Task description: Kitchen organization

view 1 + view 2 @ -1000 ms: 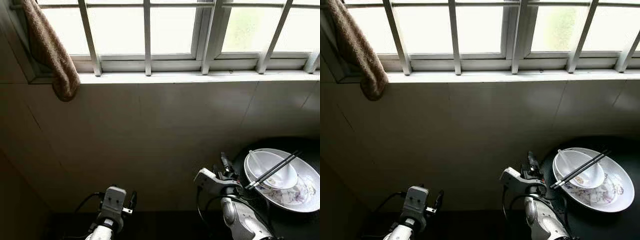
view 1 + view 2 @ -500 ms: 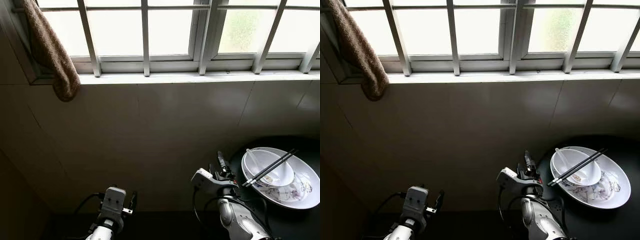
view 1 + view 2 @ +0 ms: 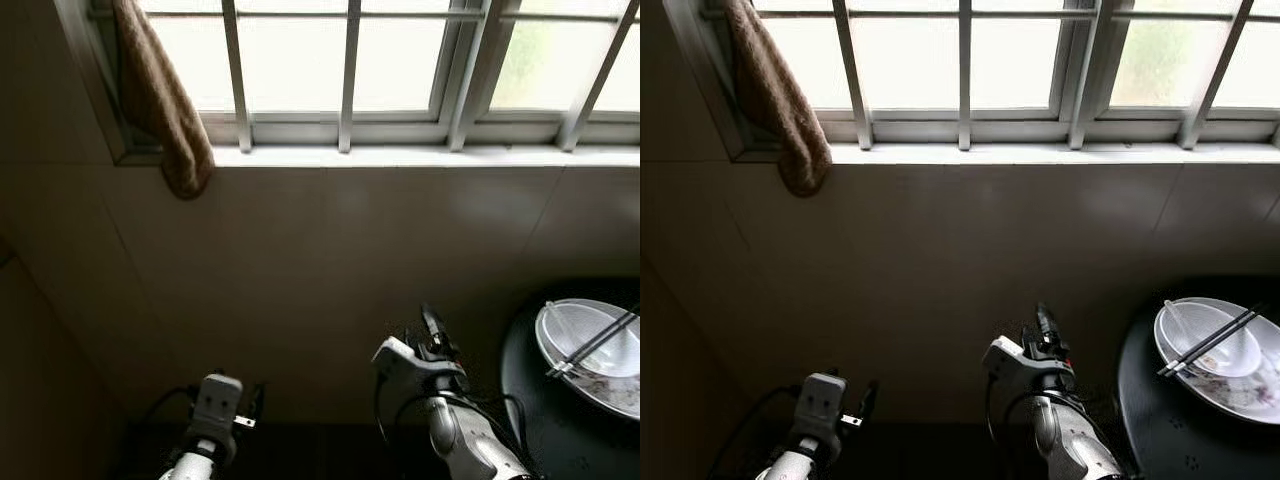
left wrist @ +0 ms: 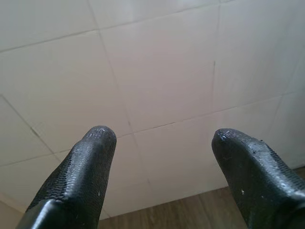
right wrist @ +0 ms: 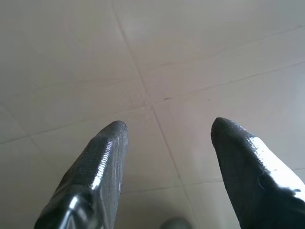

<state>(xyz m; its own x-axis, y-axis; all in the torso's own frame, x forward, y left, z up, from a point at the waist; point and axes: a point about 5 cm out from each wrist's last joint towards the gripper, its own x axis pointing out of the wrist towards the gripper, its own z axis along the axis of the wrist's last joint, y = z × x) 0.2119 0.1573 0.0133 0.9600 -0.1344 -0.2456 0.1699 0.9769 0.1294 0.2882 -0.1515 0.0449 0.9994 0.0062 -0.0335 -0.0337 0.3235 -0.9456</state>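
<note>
A white bowl sits nested in a larger white plate with a faint pattern, and a pair of dark chopsticks lies slanted across the bowl's rim, with a pale spoon resting inside. The stack stands on a round black table at my far right, its outer side cut off by the edge of what I see.

Straight ahead is a tiled wall, plain and shadowed, running up to a white window sill under a barred window. A brown towel hangs from the window's left corner and droops just past the sill. The table's curved edge lies just to the right of my right arm, with dark floor below between my arms.

My left gripper faces the tiles with its fingers spread wide, holding nothing, a strip of wooden floor showing at the base of the wall. My right gripper points at the tiles too (equally parted, equally empty).

Compared with a second ago, my view has swung left: the towel and window sit further right in my sight, and the dishes have slid toward the right border, the plate now partly cropped. The dishes themselves keep the same arrangement.
</note>
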